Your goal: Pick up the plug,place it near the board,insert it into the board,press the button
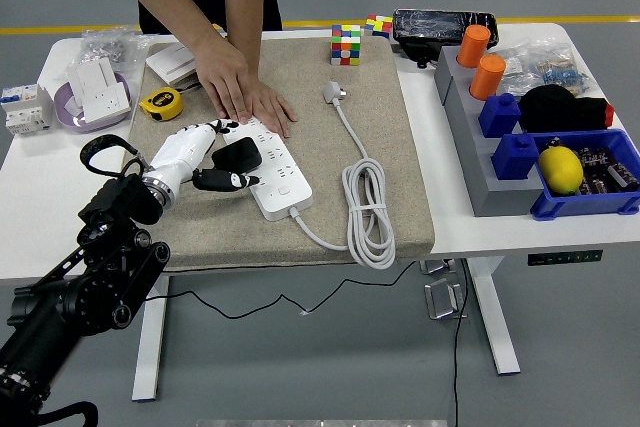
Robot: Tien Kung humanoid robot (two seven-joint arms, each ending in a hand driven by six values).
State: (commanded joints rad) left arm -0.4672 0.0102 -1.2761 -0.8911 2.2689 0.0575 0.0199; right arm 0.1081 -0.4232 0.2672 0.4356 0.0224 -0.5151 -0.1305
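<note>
A black plug (238, 154) sits on the far half of the white power strip (275, 179), which lies on the beige mat (380, 147). My left hand (205, 155), white with black fingertips, is just left of the plug. Its fingers (217, 129) are spread above the plug and its thumb (228, 180) reaches along below it, with a gap on both sides. A person's hand (248, 97) presses flat on the strip's far end. The plug's thin black wire (230, 302) hangs off the table front. My right hand is out of view.
The strip's white cord (365, 209) lies coiled on the mat with its white plug (333, 94) at the far end. A yellow tape measure (160, 102) and a purple bowl (70, 112) are left. A Rubik's cube (346, 44), a grey rack (470, 147) and a blue bin (590, 192) stand right.
</note>
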